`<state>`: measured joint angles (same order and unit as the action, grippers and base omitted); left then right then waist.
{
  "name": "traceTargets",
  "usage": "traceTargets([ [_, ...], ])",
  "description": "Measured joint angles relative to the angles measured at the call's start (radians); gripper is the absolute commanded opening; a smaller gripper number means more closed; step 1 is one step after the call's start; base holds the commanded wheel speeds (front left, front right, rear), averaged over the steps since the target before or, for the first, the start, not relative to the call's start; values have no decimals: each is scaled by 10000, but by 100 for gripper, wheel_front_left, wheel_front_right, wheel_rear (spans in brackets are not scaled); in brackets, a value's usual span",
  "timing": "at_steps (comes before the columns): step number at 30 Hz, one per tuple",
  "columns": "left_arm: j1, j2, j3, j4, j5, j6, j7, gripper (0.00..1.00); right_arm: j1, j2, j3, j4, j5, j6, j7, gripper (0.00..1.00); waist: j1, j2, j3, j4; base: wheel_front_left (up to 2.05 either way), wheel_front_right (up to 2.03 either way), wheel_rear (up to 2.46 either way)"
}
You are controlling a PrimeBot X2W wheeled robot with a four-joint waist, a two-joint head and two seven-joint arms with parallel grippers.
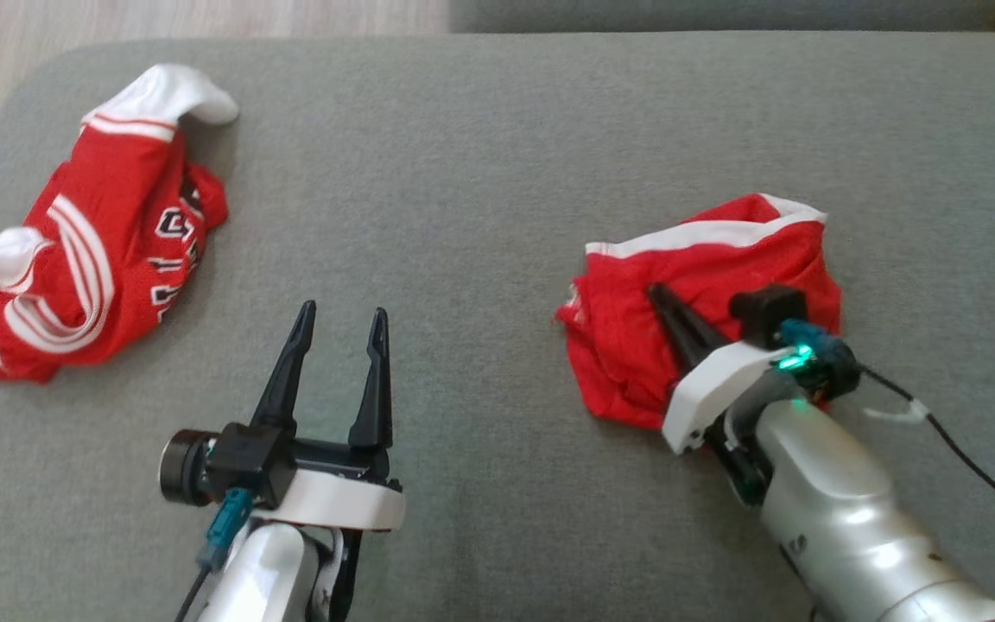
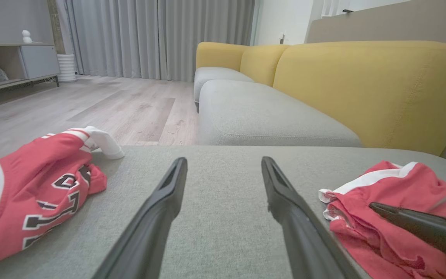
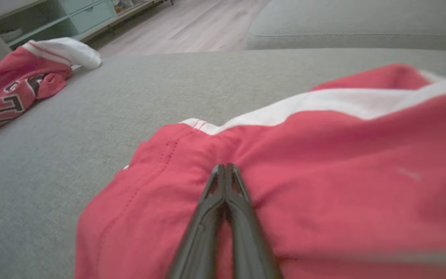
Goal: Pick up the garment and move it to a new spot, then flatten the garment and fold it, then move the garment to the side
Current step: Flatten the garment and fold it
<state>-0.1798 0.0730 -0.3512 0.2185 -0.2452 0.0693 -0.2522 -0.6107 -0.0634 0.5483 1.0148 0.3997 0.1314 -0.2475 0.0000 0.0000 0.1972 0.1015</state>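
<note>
The right claw (image 1: 658, 294), closed tight, rests its tips on the crumpled red garment (image 1: 722, 259) on the right side of the grey cushion (image 1: 463, 155); whether it pinches cloth is unclear. The left claw (image 1: 343, 309) hangs wide open, empty.

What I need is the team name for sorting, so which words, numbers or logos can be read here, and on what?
"T": one black, white-edged block letter on the red jersey; its other letters are creased, so no whole word reads.
Red shorts: no text shows.
Right forearm: a small dark mark, too small to read.
</note>
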Motion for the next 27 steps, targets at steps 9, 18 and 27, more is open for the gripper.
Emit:
traceTargets([
  [9, 63, 4, 121, -111, 0, 8, -2, 100, 1037, -180, -4401, -2694, -2140, 0, -8, 0, -1, 0, -427, -510, 0, 0, 0],
  [18, 58, 6, 102, -171, 92, -79, -2, 100, 2038, 2, -5687, -2313, -3342, 0, -10, 0, 0, 0, -67, -367, 0, 0, 0],
  [27, 21, 31, 98, -161, 100, -79, -2, 100, 1500, 38, -5026, -1914, -2947, 0, -29, 0, 0, 0, 185, -96, 0, 0, 0],
])
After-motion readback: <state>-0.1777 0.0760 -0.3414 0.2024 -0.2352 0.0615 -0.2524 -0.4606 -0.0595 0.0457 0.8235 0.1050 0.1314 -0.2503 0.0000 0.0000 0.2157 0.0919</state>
